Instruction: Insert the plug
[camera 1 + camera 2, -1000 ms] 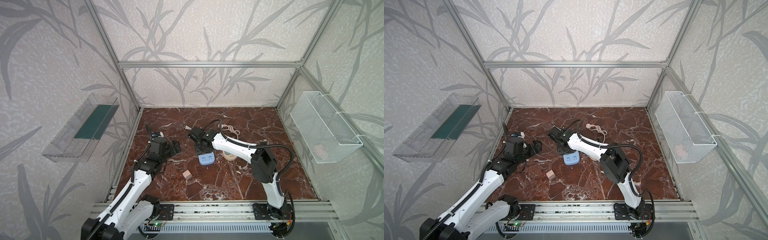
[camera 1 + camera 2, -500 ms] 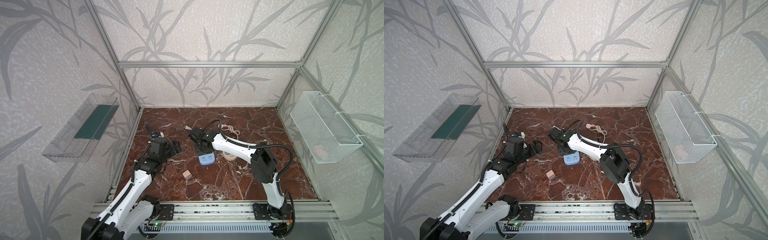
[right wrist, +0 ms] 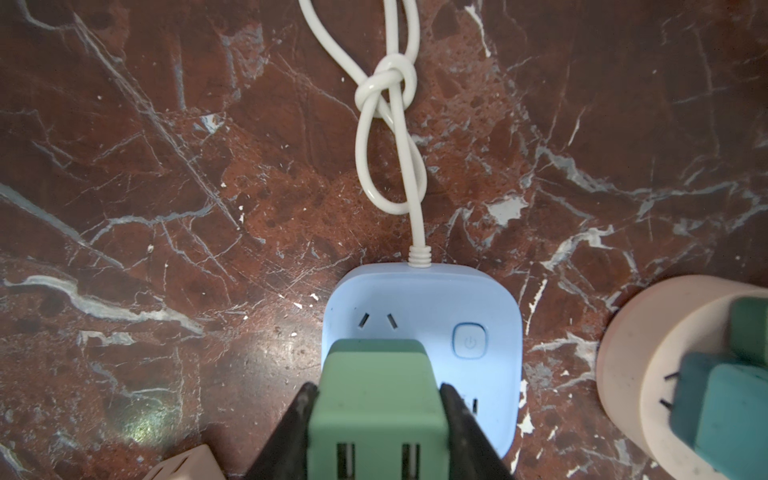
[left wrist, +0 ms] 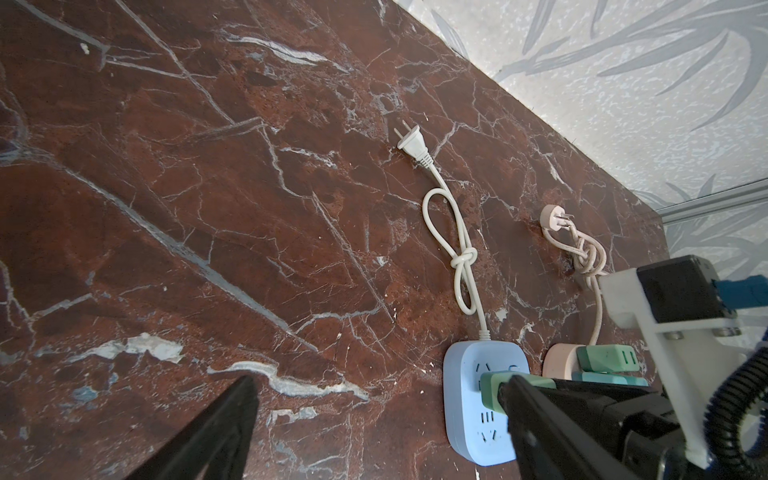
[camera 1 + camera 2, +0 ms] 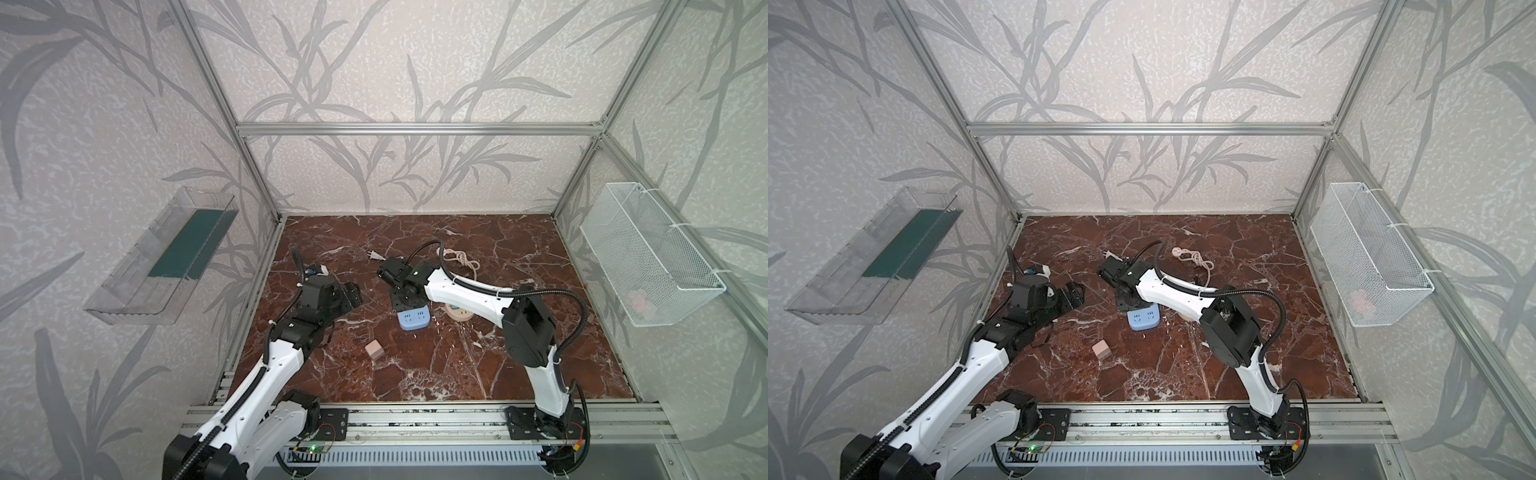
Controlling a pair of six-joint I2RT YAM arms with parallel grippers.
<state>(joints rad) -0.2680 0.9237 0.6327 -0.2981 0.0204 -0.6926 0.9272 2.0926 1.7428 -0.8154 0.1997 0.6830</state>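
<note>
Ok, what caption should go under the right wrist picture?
Right claw holds a green plug at the blue power strip with its knotted white cord.

Green plug [image 4: 490, 388] over blue power strip [image 4: 461, 399] face, partly hidden. Strip's white cord [image 4: 451, 232] knotted on marble floor [image 4: 208, 208]. Left gripper [image 4: 376, 386] fingers spread wide.

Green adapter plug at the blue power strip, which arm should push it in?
Right. The right gripper is shut on the green adapter plug right at the blue power strip; the left gripper is open, empty, off to the side.
</note>
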